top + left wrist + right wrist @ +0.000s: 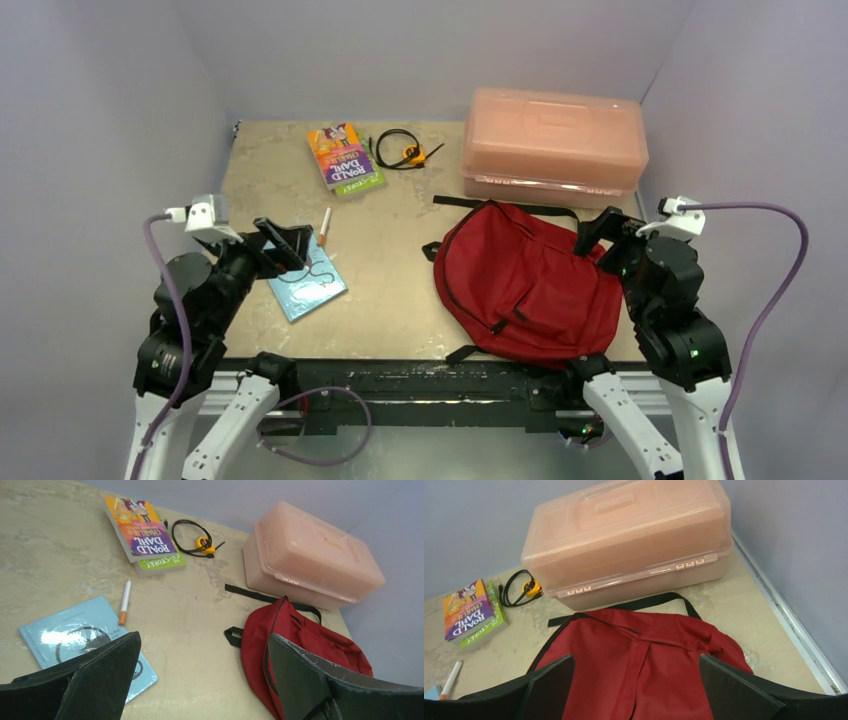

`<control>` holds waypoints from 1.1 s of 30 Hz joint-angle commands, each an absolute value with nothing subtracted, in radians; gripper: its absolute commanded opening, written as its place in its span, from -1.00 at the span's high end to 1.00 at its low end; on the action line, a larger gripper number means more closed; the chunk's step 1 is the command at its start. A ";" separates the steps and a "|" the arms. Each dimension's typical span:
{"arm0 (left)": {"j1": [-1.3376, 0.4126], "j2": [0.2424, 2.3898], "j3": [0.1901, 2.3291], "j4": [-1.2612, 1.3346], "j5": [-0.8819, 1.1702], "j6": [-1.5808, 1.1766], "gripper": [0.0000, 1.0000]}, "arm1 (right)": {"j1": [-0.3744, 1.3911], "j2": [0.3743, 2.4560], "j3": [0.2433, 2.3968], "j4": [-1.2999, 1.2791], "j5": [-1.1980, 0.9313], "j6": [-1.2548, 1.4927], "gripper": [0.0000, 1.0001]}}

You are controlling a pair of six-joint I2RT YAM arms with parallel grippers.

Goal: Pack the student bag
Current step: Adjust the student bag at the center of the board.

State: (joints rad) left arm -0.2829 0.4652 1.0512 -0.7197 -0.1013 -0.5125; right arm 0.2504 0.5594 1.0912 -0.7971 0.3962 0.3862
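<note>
Left gripper [287, 243], lower left of frame: fingers spread wide, empty, over blue booklet [312, 290]. Right gripper [605, 232]: spread wide, empty, at upper right edge of student bag [525, 285]. Bag lies flat, right of centre. Long axis diagonal, upper left to lower right. Loop end, probably the top, points left. Pink box [555, 140] behind.

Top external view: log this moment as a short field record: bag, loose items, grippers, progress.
bag: student bag flat on the right, looks closed
box: pink plastic box behind it, lid shut
loose items: stacked books, black cable, marker, light blue notebook
left gripper: open, empty, by the notebook
right gripper: open, empty, by the bag
progress: loose items all outside the bag
</note>
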 commanded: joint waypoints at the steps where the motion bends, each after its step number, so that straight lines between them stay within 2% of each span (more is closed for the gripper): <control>1: -0.288 0.566 1.000 -0.588 0.076 -0.543 -1.00 | 0.255 0.613 1.077 -0.793 0.336 0.434 -0.98; 6: -0.296 0.728 0.917 -0.406 0.327 -0.675 -1.00 | 0.255 0.618 1.038 -0.747 0.197 0.429 -0.98; 8: -0.358 0.810 0.884 -0.350 0.369 -0.730 -1.00 | 0.254 0.618 1.029 -0.730 0.134 0.410 -0.98; 13: -0.640 1.029 0.881 -0.276 0.254 -0.755 -1.00 | 0.255 0.639 1.027 -0.723 0.045 0.394 -0.98; 18: -0.829 1.217 0.893 -0.214 0.160 -0.780 -1.00 | 0.254 0.661 1.025 -0.729 -0.052 0.389 -0.98; 27: -0.922 1.512 1.012 -0.207 0.086 -0.791 -0.99 | 0.254 0.699 0.998 -0.708 -0.219 0.371 -0.98; 30: -0.922 1.586 1.066 -0.214 0.064 -0.792 -0.84 | 0.255 0.721 0.996 -0.708 -0.248 0.364 -0.98; 33: -0.922 1.629 1.097 -0.222 0.035 -0.788 -0.50 | 0.254 0.749 1.000 -0.719 -0.273 0.343 -0.98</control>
